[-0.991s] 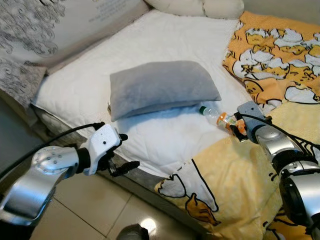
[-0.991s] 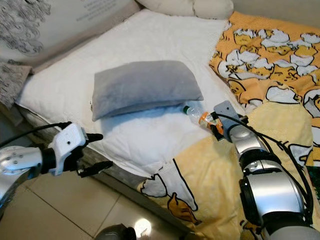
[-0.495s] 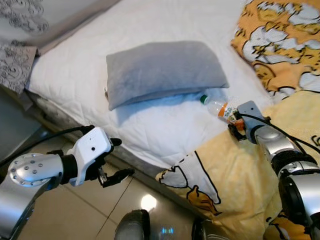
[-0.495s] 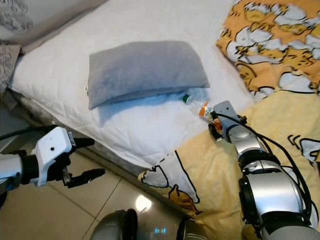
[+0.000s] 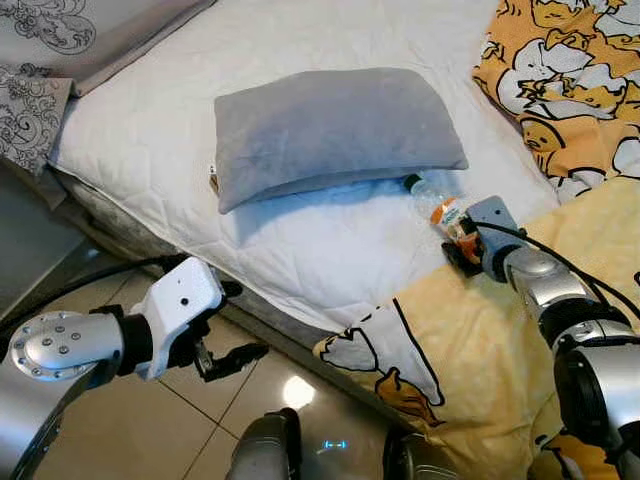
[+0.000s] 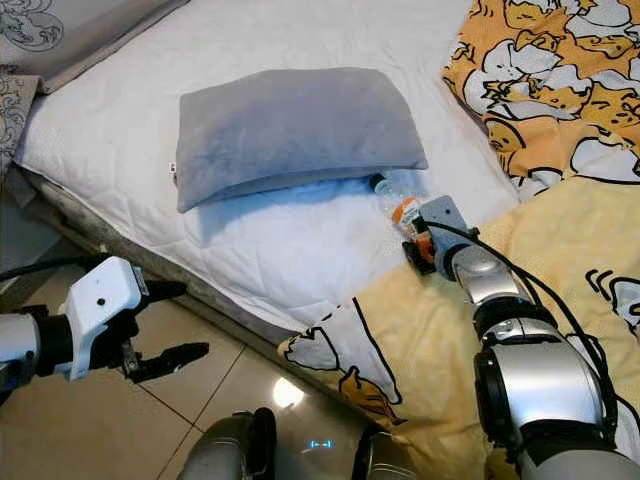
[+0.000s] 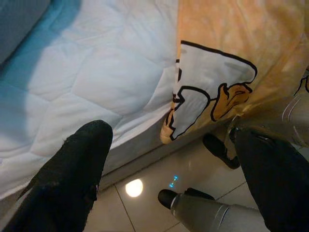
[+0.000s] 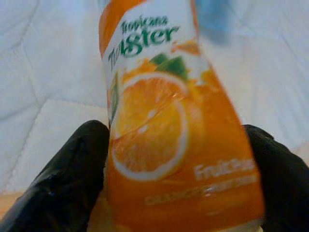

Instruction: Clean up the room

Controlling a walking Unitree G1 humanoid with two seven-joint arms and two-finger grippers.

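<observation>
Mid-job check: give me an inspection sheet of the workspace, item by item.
Surface: white quilted mattress, partly under a yellow cartoon blanket.
Job's things: orange juice bottle lying on the mattress beside the grey pillow.
Clutter: nothing seen beyond the bedding.
Grippers: right pincer has a finger on each side of the bottle's label; left pincer open over the floor by the bed edge, holding nothing.
Cables: black cable along the left arm.
Surroundings: glossy tiled floor; patterned grey fabric at the bed's far end.

Silver jointed arms — white left wrist housing (image 5: 180,305), grey right wrist block (image 5: 490,215), black cables, black fingers (image 7: 72,179).
</observation>
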